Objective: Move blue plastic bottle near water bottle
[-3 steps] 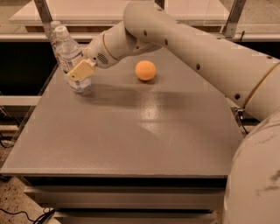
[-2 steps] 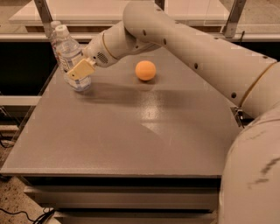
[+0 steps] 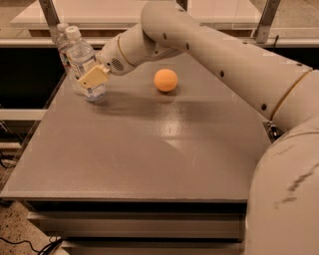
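The blue plastic bottle (image 3: 81,59), wide with a white cap and a pale label, stands upright at the table's far left corner. My gripper (image 3: 93,78) is around its lower half. One tan finger pad (image 3: 92,76) lies across the bottle's front and the other finger is hidden behind it. The water bottle (image 3: 62,40) stands right behind it to the left, mostly hidden, with its white cap and part of its clear side showing. The two bottles are close together, almost touching.
An orange ball (image 3: 165,79) lies on the grey table (image 3: 149,149) to the right of the gripper, under my forearm. My arm (image 3: 224,55) reaches in from the right edge. A metal frame post (image 3: 49,12) rises behind the bottles.
My gripper has opened wide. The gripper and the blue plastic bottle stay at the far left corner, and the ball has not moved.
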Robot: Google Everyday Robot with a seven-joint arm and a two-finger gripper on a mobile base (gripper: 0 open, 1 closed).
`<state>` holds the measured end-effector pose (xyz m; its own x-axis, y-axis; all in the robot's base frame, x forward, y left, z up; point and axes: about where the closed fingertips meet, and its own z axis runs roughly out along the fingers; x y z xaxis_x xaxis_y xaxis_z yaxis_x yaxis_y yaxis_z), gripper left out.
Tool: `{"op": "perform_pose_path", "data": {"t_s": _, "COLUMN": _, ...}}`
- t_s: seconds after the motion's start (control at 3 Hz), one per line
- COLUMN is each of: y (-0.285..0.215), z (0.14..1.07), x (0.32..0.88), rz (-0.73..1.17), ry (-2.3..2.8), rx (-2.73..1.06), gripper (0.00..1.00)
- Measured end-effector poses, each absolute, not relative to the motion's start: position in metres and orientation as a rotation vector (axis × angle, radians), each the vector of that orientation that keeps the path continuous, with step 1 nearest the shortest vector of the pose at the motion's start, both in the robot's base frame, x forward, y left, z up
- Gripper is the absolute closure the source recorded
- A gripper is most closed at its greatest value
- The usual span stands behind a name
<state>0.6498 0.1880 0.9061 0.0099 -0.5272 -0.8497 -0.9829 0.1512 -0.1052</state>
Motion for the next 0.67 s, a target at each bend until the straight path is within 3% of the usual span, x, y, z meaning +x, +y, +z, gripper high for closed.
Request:
{"op": "perform_pose_path", "data": {"t_s": 0.33, "y": 0.1869, "z": 0.9083, "x": 0.6498, "rz": 0.716, "ry": 1.633, "rx": -1.489, "gripper": 0.00}}
{"op": "perform_pose_path", "data": {"t_s": 0.67, "y": 0.1868, "z": 0.9092, "x": 0.6487, "rz": 0.724, "ry": 1.626, "rx": -1.490, "gripper": 0.00}}
